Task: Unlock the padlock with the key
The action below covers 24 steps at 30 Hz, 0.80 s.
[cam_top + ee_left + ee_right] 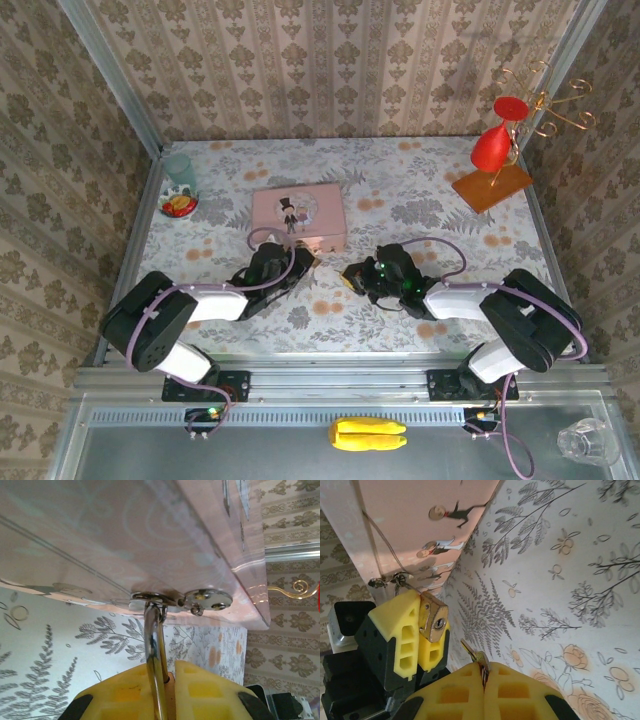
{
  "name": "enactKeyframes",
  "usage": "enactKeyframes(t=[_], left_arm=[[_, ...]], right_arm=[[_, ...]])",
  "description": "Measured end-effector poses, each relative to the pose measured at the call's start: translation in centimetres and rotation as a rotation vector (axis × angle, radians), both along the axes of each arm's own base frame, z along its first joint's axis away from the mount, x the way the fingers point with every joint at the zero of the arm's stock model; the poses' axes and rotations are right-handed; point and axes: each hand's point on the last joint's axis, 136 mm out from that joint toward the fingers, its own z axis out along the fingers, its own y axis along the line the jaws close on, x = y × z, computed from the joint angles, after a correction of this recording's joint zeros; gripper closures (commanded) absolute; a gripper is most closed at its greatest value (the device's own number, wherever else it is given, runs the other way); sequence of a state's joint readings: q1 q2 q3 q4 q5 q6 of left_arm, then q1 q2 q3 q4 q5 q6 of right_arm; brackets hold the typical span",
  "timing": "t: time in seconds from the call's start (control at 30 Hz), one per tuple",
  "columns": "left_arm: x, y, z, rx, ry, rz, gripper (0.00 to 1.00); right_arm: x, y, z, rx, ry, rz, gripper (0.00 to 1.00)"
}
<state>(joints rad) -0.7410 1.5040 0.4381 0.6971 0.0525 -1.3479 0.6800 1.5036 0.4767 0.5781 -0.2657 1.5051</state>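
Brass padlock at the latch of the pink tin is clamped in our left tool; our right tool pinches the key just beside it. Pushed tilted, we fear the key may slip.

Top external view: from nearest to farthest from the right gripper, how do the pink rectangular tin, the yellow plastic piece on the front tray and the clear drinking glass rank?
From the right gripper:
1. Pink rectangular tin, close by, farther up the table and to its left.
2. Yellow plastic piece, nearer the camera, between the arm bases.
3. Clear drinking glass, in the near right corner.
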Motion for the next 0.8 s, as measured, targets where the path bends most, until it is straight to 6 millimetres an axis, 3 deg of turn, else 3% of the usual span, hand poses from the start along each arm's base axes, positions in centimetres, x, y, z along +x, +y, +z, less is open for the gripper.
enactKeyframes(t=[0.27,0.57,0.8], left_arm=[[-0.3,-1.0,-1.3,-0.012,0.025,0.005,0.93],[-0.2,-1.1,-1.0,-0.033,0.023,0.015,0.93],[-0.1,-1.4,-1.1,-0.048,0.014,0.019,0.93]], right_arm=[[0.5,0.4,0.6,0.035,-0.006,-0.034,1.00],[0.8,0.7,-1.1,0.039,0.026,-0.050,1.00],[0.9,1.0,-0.9,0.051,0.015,-0.047,1.00]])
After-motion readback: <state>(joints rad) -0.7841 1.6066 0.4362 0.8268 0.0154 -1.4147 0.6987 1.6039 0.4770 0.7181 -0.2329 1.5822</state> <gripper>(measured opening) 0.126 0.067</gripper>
